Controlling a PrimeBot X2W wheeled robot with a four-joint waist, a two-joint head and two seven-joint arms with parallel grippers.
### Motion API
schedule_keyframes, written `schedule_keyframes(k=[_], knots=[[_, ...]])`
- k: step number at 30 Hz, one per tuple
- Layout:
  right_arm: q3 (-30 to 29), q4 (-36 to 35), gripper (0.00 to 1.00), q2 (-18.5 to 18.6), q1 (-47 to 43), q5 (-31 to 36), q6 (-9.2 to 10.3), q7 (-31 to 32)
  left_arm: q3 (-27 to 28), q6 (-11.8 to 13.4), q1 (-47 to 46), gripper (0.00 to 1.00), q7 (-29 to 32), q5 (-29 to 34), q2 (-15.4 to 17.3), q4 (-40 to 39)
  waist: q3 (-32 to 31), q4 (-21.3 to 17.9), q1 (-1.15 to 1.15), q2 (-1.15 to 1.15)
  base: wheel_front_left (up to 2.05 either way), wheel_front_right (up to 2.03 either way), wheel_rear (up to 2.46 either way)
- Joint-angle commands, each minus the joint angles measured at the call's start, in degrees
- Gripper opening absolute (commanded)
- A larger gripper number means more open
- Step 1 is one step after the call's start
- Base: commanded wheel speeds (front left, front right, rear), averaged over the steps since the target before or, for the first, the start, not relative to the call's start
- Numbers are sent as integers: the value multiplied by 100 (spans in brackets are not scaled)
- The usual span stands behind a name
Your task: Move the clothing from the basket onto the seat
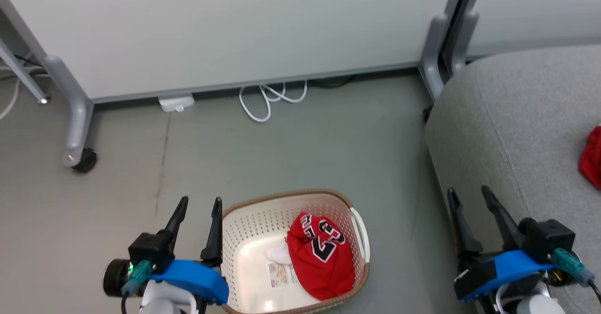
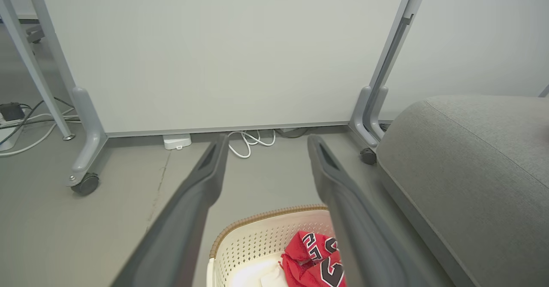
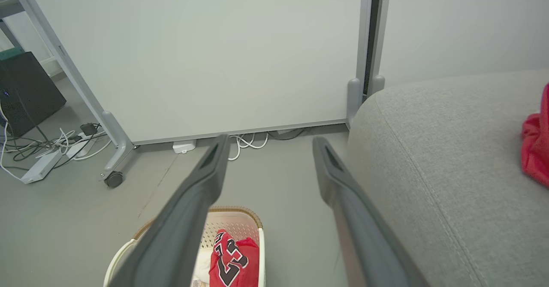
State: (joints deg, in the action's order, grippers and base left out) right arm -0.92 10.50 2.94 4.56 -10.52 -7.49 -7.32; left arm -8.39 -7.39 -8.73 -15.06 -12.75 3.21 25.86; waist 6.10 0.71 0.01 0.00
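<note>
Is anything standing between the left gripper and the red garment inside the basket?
Nothing visible. The open left gripper is beside the left rim of the basket; the red garment lies uncovered inside. Only its wall separates them; from above the way looks free.

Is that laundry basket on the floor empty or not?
Not empty. A crumpled red garment with the number 23 lies inside the basket, against its right side.

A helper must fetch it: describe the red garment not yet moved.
Left of the grey seat, a cream perforated basket with a brown rim stands on the floor. In its right half lies the crumpled red garment showing the number 23; the other red piece lies on the seat.
</note>
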Motion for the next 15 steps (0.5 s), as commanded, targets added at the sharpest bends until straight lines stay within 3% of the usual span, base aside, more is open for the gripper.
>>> schedule_keyframes(k=[1,15], knots=[[46,-21,100,-9,130,6,-1,-40,-56,-12,-173,100,-17,-32,1,62,372,-210,-1,0,0,0,0],[761,41,100,-11,1068,-271,-1,-363,-916,-12,-1846,100,-16,-306,206,1526,2197,-1205,-1,0,0,0,0]])
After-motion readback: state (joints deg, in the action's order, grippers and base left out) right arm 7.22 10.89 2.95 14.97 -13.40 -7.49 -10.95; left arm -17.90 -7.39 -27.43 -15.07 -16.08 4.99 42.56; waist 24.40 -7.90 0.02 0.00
